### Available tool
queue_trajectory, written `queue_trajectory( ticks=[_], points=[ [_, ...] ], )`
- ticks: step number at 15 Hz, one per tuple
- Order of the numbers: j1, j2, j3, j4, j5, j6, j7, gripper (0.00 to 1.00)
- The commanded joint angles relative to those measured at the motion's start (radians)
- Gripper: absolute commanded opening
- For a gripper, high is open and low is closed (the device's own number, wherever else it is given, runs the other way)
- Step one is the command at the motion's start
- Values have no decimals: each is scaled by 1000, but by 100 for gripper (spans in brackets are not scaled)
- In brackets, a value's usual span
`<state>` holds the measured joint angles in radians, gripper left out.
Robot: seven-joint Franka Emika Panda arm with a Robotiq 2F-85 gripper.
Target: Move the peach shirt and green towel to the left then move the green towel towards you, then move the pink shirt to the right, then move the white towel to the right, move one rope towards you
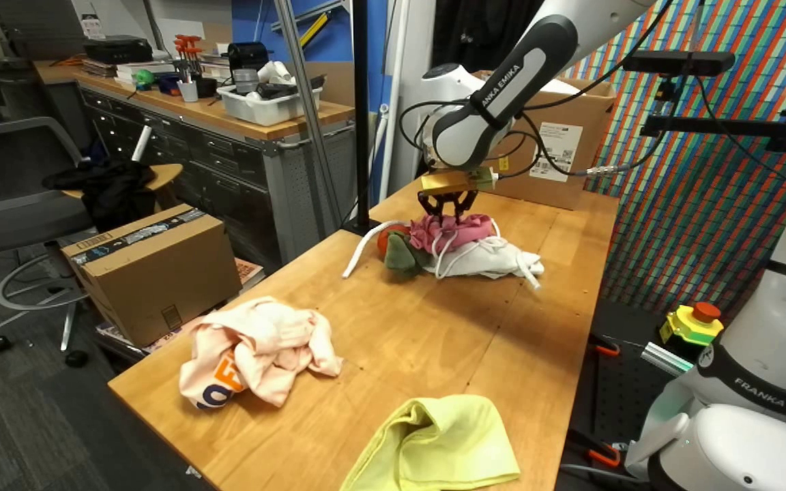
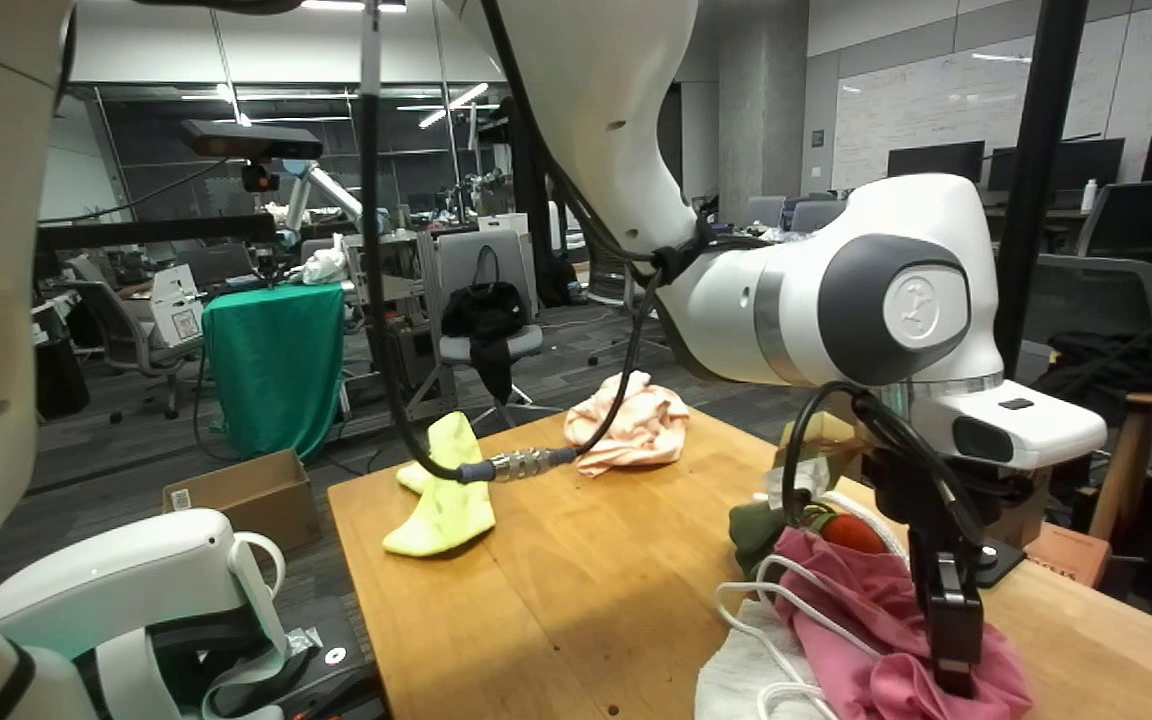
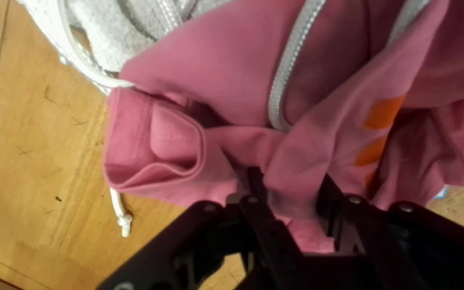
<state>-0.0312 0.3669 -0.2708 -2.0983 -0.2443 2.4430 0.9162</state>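
Nearest in the wrist view, the black gripper (image 3: pixel 291 186) fills the bottom of the frame, its jaws partway together with folds of the pink shirt (image 3: pixel 224 84) between them; whether they pinch that cloth or only straddle it, I cannot tell. The coming move turns on this: the pink shirt lies directly beneath the gripper, most of it spread toward the top and right of the wrist view, so any hold would come near one edge, not the middle. Its long axis is lost in the crumple. Partly under it lies the white towel (image 1: pixel 492 261), and white rope (image 3: pixel 275 96) loops over it and could drag along. In an exterior view, the peach shirt (image 1: pixel 277 344) at lower left and the lime-green towel (image 1: pixel 458 440) at bottom centre rest on the surface (image 1: pixel 400 354), well apart from it. Shifting the pink shirt seems the step in hand.
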Motion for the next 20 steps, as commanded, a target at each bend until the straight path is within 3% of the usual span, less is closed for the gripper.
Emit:
queue_trajectory(
  ticks=[1, 3, 9, 15, 20],
  points=[
    [-9, 3, 8, 29, 39, -31, -9, 8],
    [-7, 2, 4, 34, 44, -26, -2, 3],
    [14, -15, -43, 54, -24, 0, 79, 6],
    [26, -111, -127, 91, -252, 23, 259, 6],
    [2, -191, -130, 108, -476, 20, 446, 6]
  ],
)
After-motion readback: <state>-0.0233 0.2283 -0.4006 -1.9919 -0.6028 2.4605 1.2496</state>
